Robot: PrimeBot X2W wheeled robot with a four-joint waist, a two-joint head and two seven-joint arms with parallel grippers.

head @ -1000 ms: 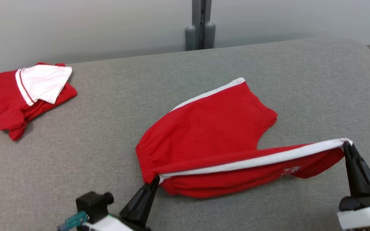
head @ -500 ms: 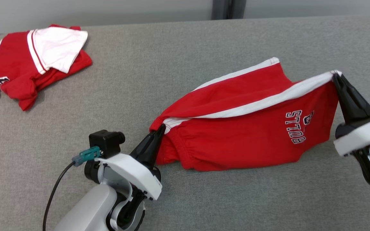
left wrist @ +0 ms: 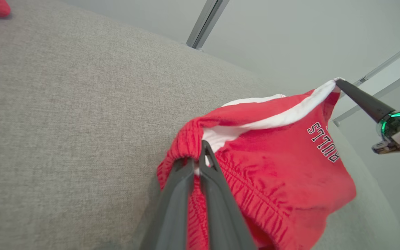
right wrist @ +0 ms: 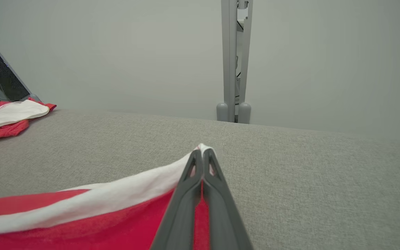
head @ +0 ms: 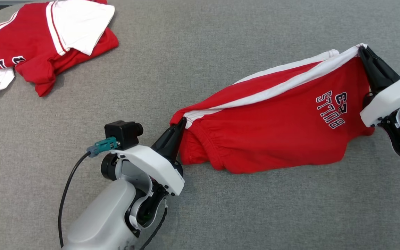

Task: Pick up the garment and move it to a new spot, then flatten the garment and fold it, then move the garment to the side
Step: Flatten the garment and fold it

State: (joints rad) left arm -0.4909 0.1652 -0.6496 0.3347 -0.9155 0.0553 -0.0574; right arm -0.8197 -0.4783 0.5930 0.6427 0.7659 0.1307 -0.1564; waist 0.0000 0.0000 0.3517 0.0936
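Red shorts (head: 273, 121) with a white side stripe and "BULLS 23" lettering hang stretched between my two grippers above the grey padded table (head: 200, 48). My left gripper (head: 182, 121) is shut on the elastic waistband corner, seen close in the left wrist view (left wrist: 200, 152). At the far right, my right gripper (head: 361, 48) is shut on the white-striped leg corner, its tips pinching the stripe in the right wrist view (right wrist: 202, 151). The shorts' lower edge sags toward the table; the shorts (left wrist: 273, 159) fill the left wrist view's lower middle.
A second red and white garment (head: 36, 38) lies crumpled at the table's far left corner, also seen as a garment (right wrist: 9, 118) in the right wrist view. A grey post (right wrist: 234, 59) stands behind the table's far edge against a pale wall.
Both grippers have lifted the near side of the shorts and carried it away from me over the rest, so the lettered side now faces me. The head camera has tilted down.
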